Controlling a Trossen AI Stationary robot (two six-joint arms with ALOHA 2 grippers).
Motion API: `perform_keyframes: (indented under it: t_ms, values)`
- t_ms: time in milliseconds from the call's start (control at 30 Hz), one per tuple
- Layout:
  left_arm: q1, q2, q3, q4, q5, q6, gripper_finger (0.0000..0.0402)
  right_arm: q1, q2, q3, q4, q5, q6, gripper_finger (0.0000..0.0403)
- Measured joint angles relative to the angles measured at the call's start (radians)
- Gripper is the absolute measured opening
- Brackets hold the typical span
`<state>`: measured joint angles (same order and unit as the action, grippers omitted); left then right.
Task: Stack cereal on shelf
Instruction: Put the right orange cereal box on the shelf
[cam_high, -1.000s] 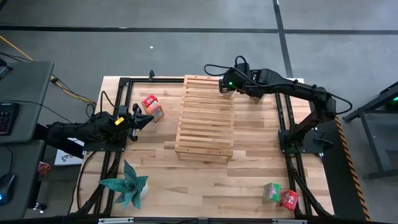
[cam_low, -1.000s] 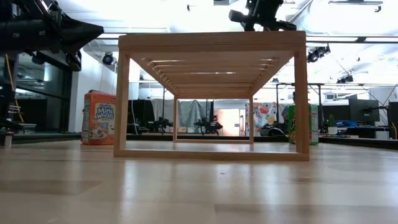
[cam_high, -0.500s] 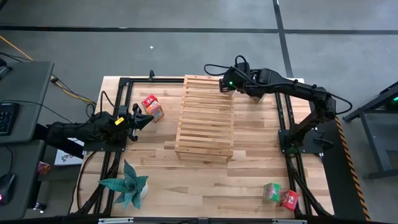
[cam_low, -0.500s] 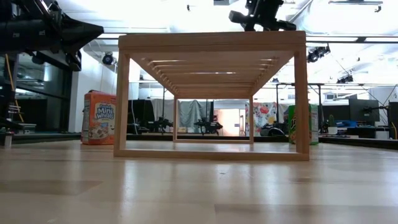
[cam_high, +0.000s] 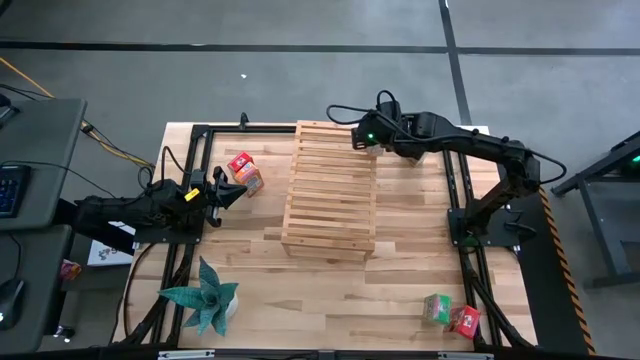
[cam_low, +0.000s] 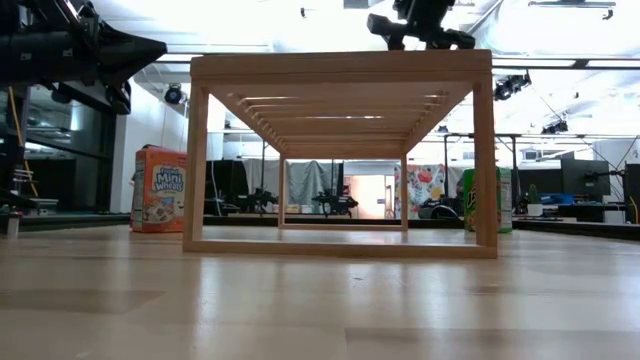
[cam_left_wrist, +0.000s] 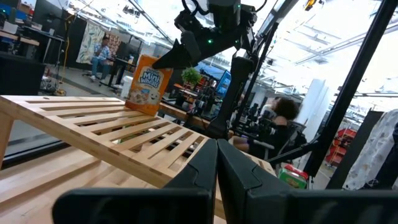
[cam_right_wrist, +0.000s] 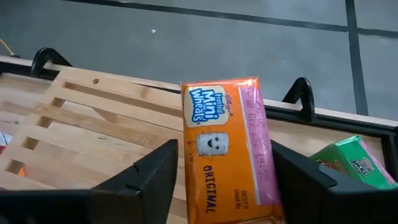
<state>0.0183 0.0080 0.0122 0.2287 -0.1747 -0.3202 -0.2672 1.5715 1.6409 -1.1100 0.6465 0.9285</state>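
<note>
My right gripper (cam_high: 364, 136) is over the far right corner of the wooden shelf (cam_high: 330, 190), opening around an orange cereal box (cam_right_wrist: 224, 149). That box also shows standing on the slats in the left wrist view (cam_left_wrist: 146, 84). My left gripper (cam_high: 236, 191), shut and empty (cam_left_wrist: 216, 163), hovers left of the shelf. Just beyond it a red box (cam_high: 240, 162) and an orange box (cam_high: 250, 181) stand on the table. A green box (cam_right_wrist: 351, 165) stands right of the shelf. Another green box (cam_high: 436, 308) and a red one (cam_high: 464, 320) sit near the right front corner. My right gripper is letting go of the orange box between its two fingers (cam_right_wrist: 155, 177), one on each long edge of the box (cam_right_wrist: 188, 165). The fingers come from above, slanting in from the table's right. The box stands upright with its bottom (cam_left_wrist: 138, 107) on the shelf's top slats.
A teal spiky plant (cam_high: 205, 300) sits at the table's near left corner. Black frame rails (cam_high: 455, 200) run along both sides of the table. Bare tabletop (cam_high: 330, 300) lies in front of the shelf. People and desks show in the room beyond the table.
</note>
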Motion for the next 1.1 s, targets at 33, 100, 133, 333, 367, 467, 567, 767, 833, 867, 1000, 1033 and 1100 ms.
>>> perform_keyframes:
  t_ms: [33, 100, 133, 333, 367, 467, 567, 767, 833, 867, 1000, 1033, 1100]
  values:
    - [0.000, 0.000, 0.000, 0.000, 0.000, 0.000, 0.0003, 0.000, 0.000, 0.000, 0.001, -0.001, 0.013, 0.0229]
    - [0.000, 0.000, 0.000, 0.000, 0.000, 0.000, 0.0003, 0.000, 0.000, 0.000, 0.009, -0.005, 0.017, 0.0237]
    - [0.000, 0.000, 0.000, 0.000, 0.000, 0.000, 0.0003, 0.000, 0.000, 0.000, 0.013, -0.004, 0.014, 0.0239]
    - [0.000, 0.000, 0.000, 0.000, 0.000, 0.000, 0.0003, 0.000, 0.000, 0.000, 0.024, -0.013, 0.011, 0.0240]
    - [0.000, 0.000, 0.000, 0.000, 0.000, 0.000, 0.0003, 0.000, 0.000, 0.000, 0.024, -0.020, 0.010, 0.0240]
    - [0.000, 0.000, 0.000, 0.000, 0.000, 0.000, 0.0003, 0.000, 0.000, 0.000, 0.023, -0.066, -0.003, 0.0240]
    - [0.000, 0.000, 0.000, 0.000, 0.000, 0.000, 0.0003, 0.000, 0.000, 0.000, 0.017, -0.075, -0.032, 0.0240]
    - [0.000, 0.000, 0.000, 0.000, 0.000, 0.000, 0.0003, 0.000, 0.000, 0.000, -0.021, -0.107, -0.030, 0.0240]
    - [0.000, 0.000, 0.000, 0.000, 0.000, 0.000, 0.0003, 0.000, 0.000, 0.000, -0.035, -0.137, -0.030, 0.0240]
    - [0.000, 0.000, 0.000, 0.000, 0.000, 0.000, 0.0003, 0.000, 0.000, 0.000, -0.035, -0.146, -0.031, 0.0240]
    - [0.000, 0.000, 0.000, 0.000, 0.000, 0.000, 0.0003, 0.000, 0.000, 0.000, -0.037, -0.169, -0.033, 0.0240]
    - [0.000, 0.000, 0.000, 0.000, 0.000, 0.000, 0.0003, 0.000, 0.000, 0.000, -0.038, -0.181, -0.038, 0.0240]
    - [0.000, 0.000, 0.000, 0.000, 0.000, 0.000, 0.0003, 0.000, 0.000, 0.000, -0.038, -0.201, -0.039, 0.0240]
